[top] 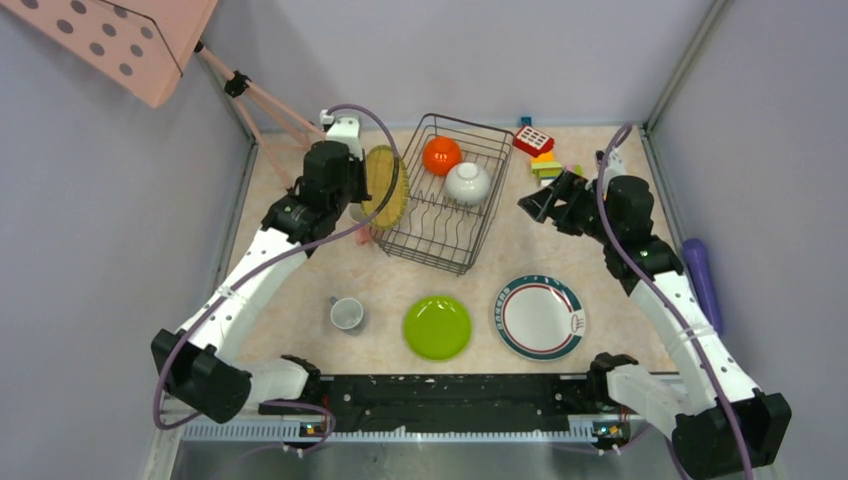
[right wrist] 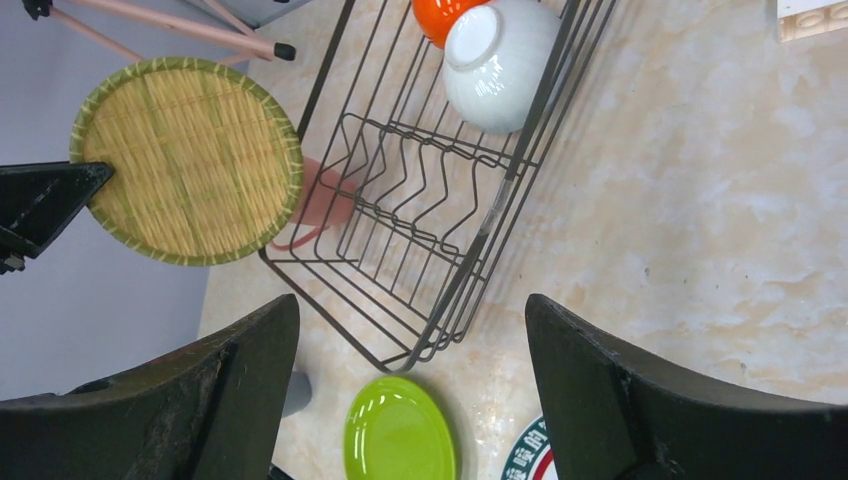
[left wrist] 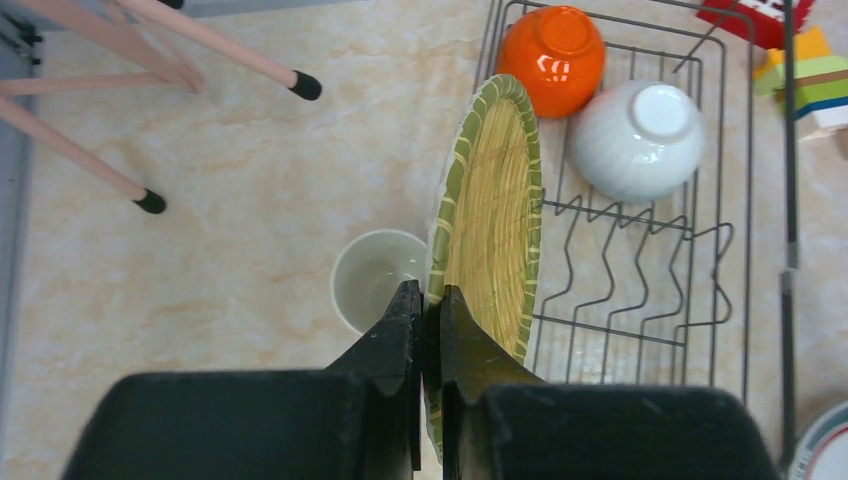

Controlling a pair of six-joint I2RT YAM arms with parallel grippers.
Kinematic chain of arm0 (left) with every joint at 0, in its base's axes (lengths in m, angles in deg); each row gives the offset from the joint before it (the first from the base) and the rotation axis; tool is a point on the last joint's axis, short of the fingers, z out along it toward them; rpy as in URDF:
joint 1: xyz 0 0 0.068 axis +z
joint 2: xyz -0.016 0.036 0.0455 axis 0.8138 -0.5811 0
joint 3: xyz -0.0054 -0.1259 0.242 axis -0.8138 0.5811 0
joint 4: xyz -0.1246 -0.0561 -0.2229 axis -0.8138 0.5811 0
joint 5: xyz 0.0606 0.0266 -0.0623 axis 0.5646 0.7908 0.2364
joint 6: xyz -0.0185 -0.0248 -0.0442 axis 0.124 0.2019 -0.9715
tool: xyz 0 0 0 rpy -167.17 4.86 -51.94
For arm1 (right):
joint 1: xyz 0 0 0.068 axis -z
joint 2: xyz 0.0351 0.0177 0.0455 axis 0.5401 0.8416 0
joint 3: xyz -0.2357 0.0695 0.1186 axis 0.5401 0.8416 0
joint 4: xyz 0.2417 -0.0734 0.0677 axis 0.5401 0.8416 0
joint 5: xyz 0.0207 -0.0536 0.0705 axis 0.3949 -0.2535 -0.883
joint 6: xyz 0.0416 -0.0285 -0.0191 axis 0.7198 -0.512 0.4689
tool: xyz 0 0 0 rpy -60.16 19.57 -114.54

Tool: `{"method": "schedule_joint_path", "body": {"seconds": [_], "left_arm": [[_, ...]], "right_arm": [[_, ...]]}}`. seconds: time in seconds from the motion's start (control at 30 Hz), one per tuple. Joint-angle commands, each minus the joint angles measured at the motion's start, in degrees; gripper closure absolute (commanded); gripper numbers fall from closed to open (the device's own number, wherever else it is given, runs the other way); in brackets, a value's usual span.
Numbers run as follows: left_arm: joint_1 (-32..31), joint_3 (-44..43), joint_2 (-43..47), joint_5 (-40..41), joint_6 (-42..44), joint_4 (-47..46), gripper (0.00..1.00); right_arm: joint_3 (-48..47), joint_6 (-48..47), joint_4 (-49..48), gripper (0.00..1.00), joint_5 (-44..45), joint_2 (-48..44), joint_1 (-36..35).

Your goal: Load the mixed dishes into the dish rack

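The left arm's fingers (left wrist: pixel 400 335) are pinched shut on the rim of the round woven straw mat (left wrist: pixel 490 210), held on edge just left of the dark wire dish rack (top: pixel 440 225), whose slots lie rightward; the right arm's fingers (right wrist: pixel 600 400) gape empty.

Two white arms (top: pixel 240 285) with black joints (top: pixel 205 380), black fingers (left wrist: pixel 400 330) and purple cables (top: pixel 283 256).

No legible text or labels.
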Motion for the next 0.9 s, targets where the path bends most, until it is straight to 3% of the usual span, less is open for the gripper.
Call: {"method": "schedule_joint_path", "body": {"seconds": [0.0,0.43,0.87], "left_arm": [[-0.78,-1.95,-0.67,6.54,4.52,-3.41,1.0],[-4.67,1.27,-3.54,12.29,8.77,-12.9,1.0],[-7.9,0.49,-10.49,16.48,13.83,-15.7,1.0]], "right_arm": [[-0.02,-1.03,-0.65,0.18,1.47,-1.61,-0.61],[-0.48,-1.11,1.54,0.18,1.87,-3.02,-0.6],[-0.21,-0.96,1.44,0.18,1.52,-2.85,-0.56]]}}
